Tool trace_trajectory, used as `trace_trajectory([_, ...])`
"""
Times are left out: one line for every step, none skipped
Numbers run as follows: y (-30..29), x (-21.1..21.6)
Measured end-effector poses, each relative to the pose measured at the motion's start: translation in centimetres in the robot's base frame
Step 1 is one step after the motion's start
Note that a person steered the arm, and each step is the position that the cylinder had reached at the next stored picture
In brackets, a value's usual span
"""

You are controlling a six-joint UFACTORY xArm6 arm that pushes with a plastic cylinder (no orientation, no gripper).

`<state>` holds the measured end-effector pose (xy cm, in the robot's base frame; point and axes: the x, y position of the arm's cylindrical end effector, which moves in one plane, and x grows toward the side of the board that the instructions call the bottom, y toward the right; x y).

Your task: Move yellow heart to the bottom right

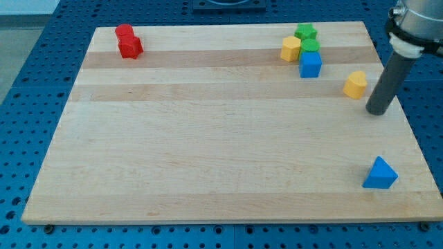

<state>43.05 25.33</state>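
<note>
The yellow heart [356, 84] lies near the board's right edge, in the upper right part. My tip [378, 111] stands just to its right and a little lower, apart from it by a small gap. A blue triangle [380, 173] lies at the bottom right of the board, well below the heart and the tip.
A cluster at the top right holds a yellow block [291, 49], a green block [305, 32], a second green block [310, 46] and a blue block [311, 65]. Two red blocks [128, 41] sit together at the top left. The wooden board's right edge [408, 124] runs just right of the tip.
</note>
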Motion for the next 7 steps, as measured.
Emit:
trace_trajectory([0.8, -2.1])
trace_trajectory([1.1, -4.5])
trace_trajectory([-1.0, -6.7])
trace_trajectory([-3.8, -7.1])
trace_trajectory([-5.7, -7.1])
trace_trajectory([-7.3, -7.1])
trace_trajectory([-7.4, -6.0])
